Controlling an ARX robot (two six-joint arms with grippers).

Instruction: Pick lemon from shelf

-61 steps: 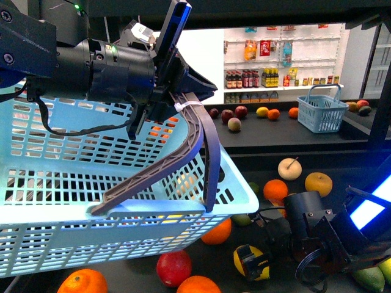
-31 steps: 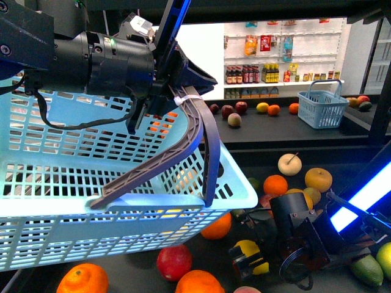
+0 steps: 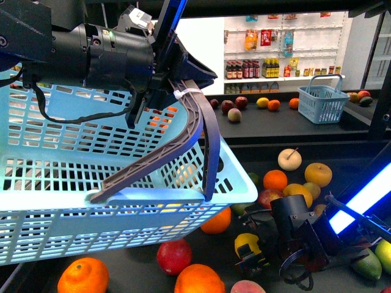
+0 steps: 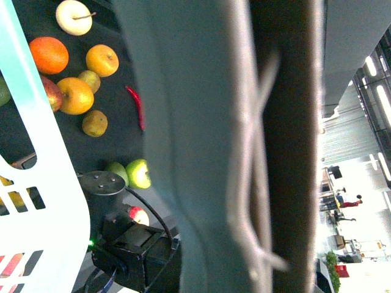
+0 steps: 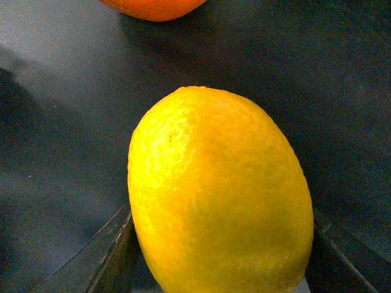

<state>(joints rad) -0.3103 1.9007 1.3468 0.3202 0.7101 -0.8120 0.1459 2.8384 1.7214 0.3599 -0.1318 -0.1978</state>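
Observation:
The lemon [image 3: 245,243] is a plain yellow oval low on the black shelf deck [image 3: 140,271], right of centre in the front view. My right gripper [image 3: 252,254] is shut on it, and its black fingers hide part of it. In the right wrist view the lemon [image 5: 217,195] fills the frame between the two dark jaws, just over the deck. My left gripper [image 3: 160,91] is shut on the grey handle [image 3: 189,143] of a light blue basket [image 3: 79,201] held up at the left. The handle [image 4: 201,146] fills the left wrist view.
Oranges [image 3: 82,276] [image 3: 198,279] [image 3: 218,221], a red apple [image 3: 174,256] and other fruit [image 3: 317,174] lie around the lemon on the deck. A second blue basket [image 3: 322,104] stands on the far deck. A lit blue strip [image 3: 360,198] crosses at the right.
My right gripper with the lemon has shifted slightly up and left on the deck. The basket and my left arm have moved a little up.

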